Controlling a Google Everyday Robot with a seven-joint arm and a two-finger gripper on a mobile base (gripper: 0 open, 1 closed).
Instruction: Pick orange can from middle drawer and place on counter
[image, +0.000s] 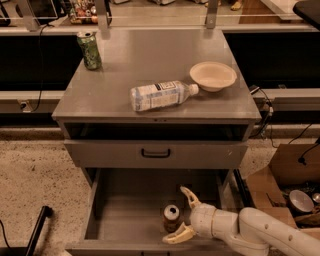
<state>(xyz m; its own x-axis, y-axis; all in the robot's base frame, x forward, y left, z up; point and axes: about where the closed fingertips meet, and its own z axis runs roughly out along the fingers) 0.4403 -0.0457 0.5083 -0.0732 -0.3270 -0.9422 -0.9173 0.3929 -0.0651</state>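
The orange can (171, 217) stands upright on the floor of the open middle drawer (130, 210), near its front right. My gripper (182, 214) reaches into the drawer from the right, its white arm entering at the lower right. The fingers are open: one fingertip (188, 194) is behind and right of the can, the other (175, 236) is in front of it. The can sits at the mouth of the fingers, not clasped. The grey counter (150, 60) is the cabinet's top.
On the counter stand a green can (89, 49) at the back left, a plastic bottle (162, 95) lying on its side, and a beige bowl (213, 75). A shut drawer front with a black handle (155, 153) hangs above the open drawer. A cardboard box (287, 175) is at the right.
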